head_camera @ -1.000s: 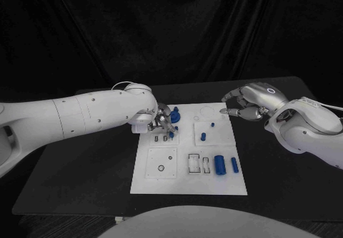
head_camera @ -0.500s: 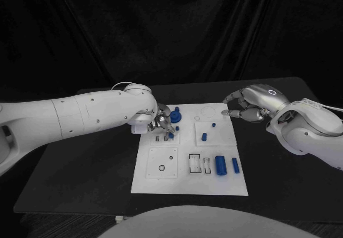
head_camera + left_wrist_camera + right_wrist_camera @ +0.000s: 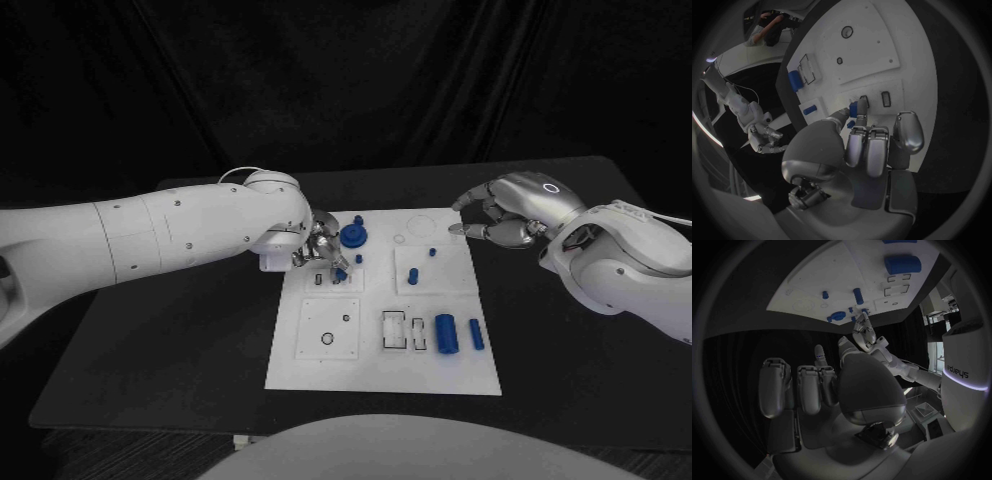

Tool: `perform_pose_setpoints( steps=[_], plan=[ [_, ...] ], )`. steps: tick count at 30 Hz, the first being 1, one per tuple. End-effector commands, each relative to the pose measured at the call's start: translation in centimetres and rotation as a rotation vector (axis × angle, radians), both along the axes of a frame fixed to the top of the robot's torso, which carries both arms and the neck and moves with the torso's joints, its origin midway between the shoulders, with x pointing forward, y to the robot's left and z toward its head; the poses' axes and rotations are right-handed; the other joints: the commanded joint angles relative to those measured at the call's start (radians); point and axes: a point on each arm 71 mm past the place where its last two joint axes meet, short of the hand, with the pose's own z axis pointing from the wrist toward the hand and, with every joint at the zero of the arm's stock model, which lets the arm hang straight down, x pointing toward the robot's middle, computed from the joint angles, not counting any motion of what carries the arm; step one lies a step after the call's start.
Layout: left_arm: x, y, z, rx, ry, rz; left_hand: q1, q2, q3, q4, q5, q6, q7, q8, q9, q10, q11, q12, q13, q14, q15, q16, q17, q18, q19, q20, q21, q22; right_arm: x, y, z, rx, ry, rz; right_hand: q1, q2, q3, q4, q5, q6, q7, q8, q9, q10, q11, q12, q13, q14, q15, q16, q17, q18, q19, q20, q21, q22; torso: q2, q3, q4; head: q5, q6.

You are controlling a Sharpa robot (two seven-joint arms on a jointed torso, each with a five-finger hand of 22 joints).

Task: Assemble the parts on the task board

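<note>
On the black table (image 3: 173,350) the left hand (image 3: 320,247) pinches a small blue part (image 3: 853,109) over the task board (image 3: 378,370), and should lower it straight; right hand (image 3: 498,215) hovers curled, holding nothing.

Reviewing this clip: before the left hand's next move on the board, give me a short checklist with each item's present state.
1. Left hand holds a small blue part at its fingertips: ok.
2. Part is over the task board, near the two small slots: ok.
3. Part lined up with a slot: cannot tell; the fingers hide its lower end.
4. Right hand is clear of the work, beyond the board's far right corner with nothing in it: ok.
5. Large blue cylinder and thinner one lie away from the left hand: ok.
</note>
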Motion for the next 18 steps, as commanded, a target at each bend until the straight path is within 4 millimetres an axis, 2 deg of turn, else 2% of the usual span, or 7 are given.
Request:
perform_pose_setpoints(
  steps=[1,4,12,18],
  plan=[
    [-0.1,0.1,0.0,-0.014,-0.008,0.007,-0.006,-0.004,0.009,-0.002,0.005,0.004,0.002,-0.008,0.002,0.013,0.003,-0.004,0.151,0.075,-0.002,-0.007,0.22,0.012,-0.008,-0.001,-0.005,-0.001,0.0,-0.2,-0.2,-0.005,0.013,-0.017,0.002,0.007,0.0,-0.007,0.007,0.005,-0.001,-0.002,-0.001,0.044,0.006,-0.006,0.162,0.077,0.007,-0.006,0.131,0.002,0.033,0.008,-0.006,0.209,0.0,0.0001,-0.0012,0.001,0.0],
    [-0.2,0.4,0.0,-0.015,-0.009,0.014,-0.009,-0.006,0.013,-0.002,0.005,0.004,0.002,-0.01,0.003,0.01,0.003,-0.007,0.148,0.073,-0.002,-0.008,0.216,0.012,-0.008,-0.001,-0.006,-0.001,0.0,-0.2,-0.2,-0.005,0.016,-0.019,0.002,0.007,0.0,-0.007,0.007,0.005,-0.001,-0.002,-0.001,0.044,0.006,-0.006,0.162,0.077,0.007,-0.006,0.131,0.002,0.033,0.008,-0.006,0.209,-0.001,-0.0002,-0.0004,0.001,0.0],
    [-0.5,1.0,-0.1,-0.019,-0.012,0.027,-0.025,-0.012,0.034,-0.004,0.001,0.002,0.005,-0.023,0.007,-0.004,0.006,-0.022,0.13,0.062,0.0,-0.014,0.201,0.014,-0.013,0.001,-0.012,-0.005,0.0,-0.3,-0.4,-0.009,0.023,-0.021,0.003,0.007,-0.001,-0.008,0.008,0.005,-0.001,-0.002,-0.002,0.04,0.006,-0.011,0.155,0.077,0.007,-0.006,0.13,0.002,0.033,0.008,-0.006,0.209,-0.001,-0.0001,-0.0017,0.013,0.0],
    [-0.8,1.4,-0.3,-0.021,-0.01,0.033,-0.035,-0.016,0.049,-0.005,0.001,0.0,0.008,-0.036,0.006,-0.012,0.008,-0.03,0.121,0.057,0.002,-0.017,0.193,0.015,-0.016,0.002,-0.017,-0.008,-0.1,-0.4,-0.5,-0.011,0.028,-0.023,0.003,0.007,-0.001,-0.008,0.008,0.005,-0.001,-0.003,-0.002,0.038,0.006,-0.013,0.151,0.077,0.007,-0.006,0.129,0.002,0.033,0.008,-0.007,0.209,-0.001,-0.0003,0.0006,0.014,0.0]
  ],
)
